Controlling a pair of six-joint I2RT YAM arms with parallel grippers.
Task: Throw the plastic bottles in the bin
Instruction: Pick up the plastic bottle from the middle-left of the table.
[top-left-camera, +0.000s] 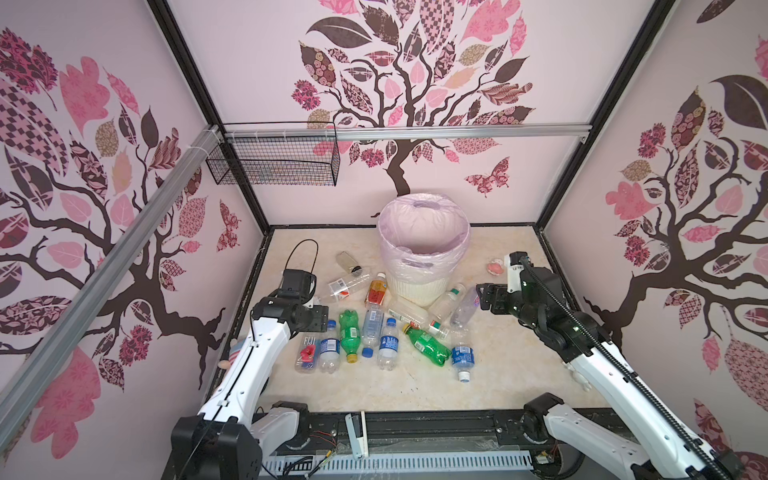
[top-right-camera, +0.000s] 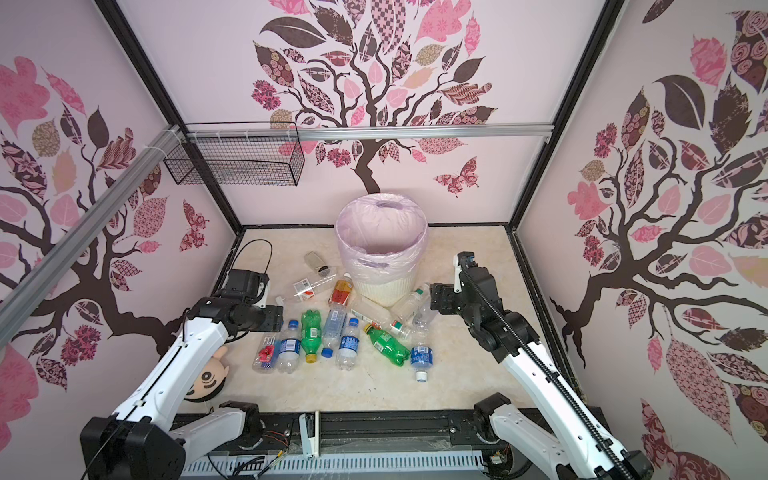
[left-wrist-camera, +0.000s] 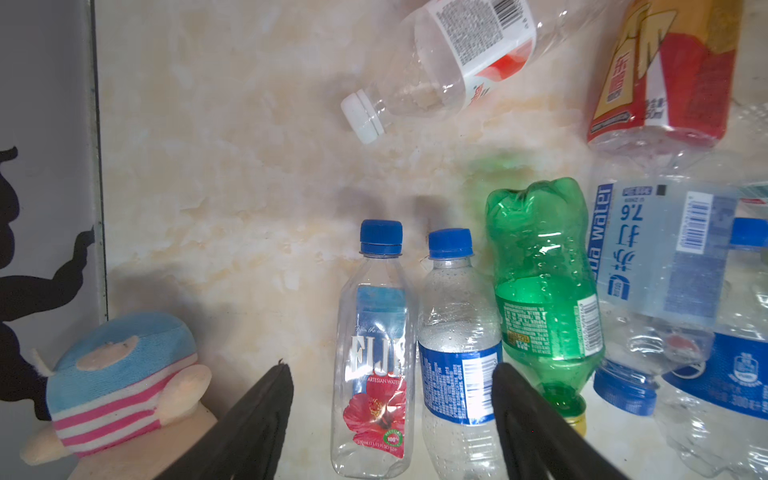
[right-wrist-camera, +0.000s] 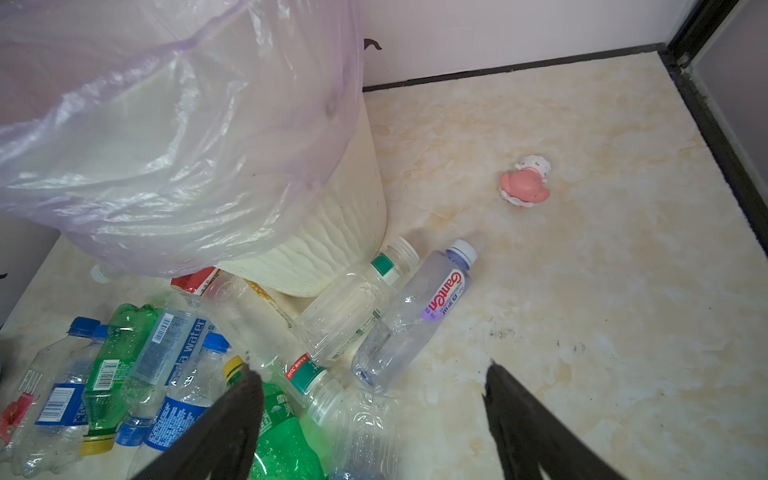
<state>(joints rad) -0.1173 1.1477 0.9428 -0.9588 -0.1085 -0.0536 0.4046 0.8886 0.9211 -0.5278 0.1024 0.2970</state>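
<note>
Just below the left gripper, whose black fingers stand apart and clamp nothing, two of the small plastic bottles lie side by side, touching: a clear bottle with a red flower label and blue cap and a clear round bottle with a blue label and blue cap. The risk, as I judge it, is that the jaws straddle both (empty thin plastic slips and buckles). A close could then pinch two badly, or knock the green ribbed bottle with the yellow cap just outside one finger. The right gripper is likewise spread and empty above a tangle of clear bottles. Ahead of it, one with a purple label lies near the foot of the round white ribbed bin, whose loose pale pink bag liner could snag a finger. The bin stands beyond both grippers, between them. The surface is a smooth marbled beige tabletop, walled by pale pink panels printed with trees; a black wire basket hangs on the back wall.
</note>
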